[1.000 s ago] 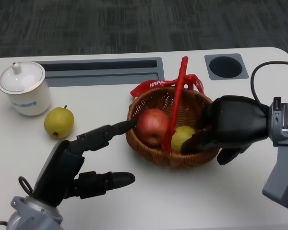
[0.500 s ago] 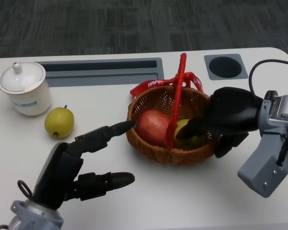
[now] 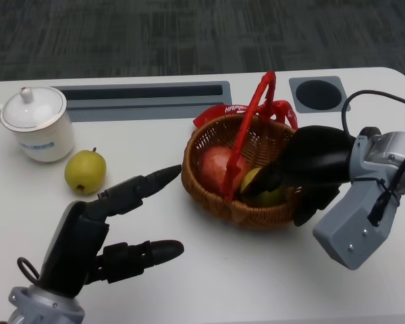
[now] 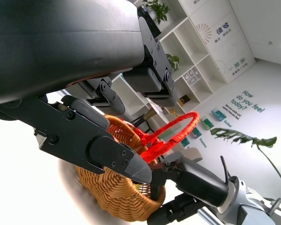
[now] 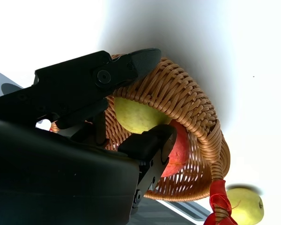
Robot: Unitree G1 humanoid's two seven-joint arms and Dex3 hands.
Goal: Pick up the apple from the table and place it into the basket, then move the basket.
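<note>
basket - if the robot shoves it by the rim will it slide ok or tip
The wicker basket looks light for its size, but the red apple and green fruit inside probably weigh it down, so a low push likely slides it. Its tall red handle suggests a high push might tilt it. The right hand grips the rim.

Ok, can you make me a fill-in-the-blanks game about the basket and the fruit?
1. The red apple lies inside the ____.
2. The basket's handle is colored ____.
3. The green fruit on the table sits beside a white ____.
4. The hand holding the basket's rim is the robot's ____ hand.

Missing words: basket; red; cup; right
</note>
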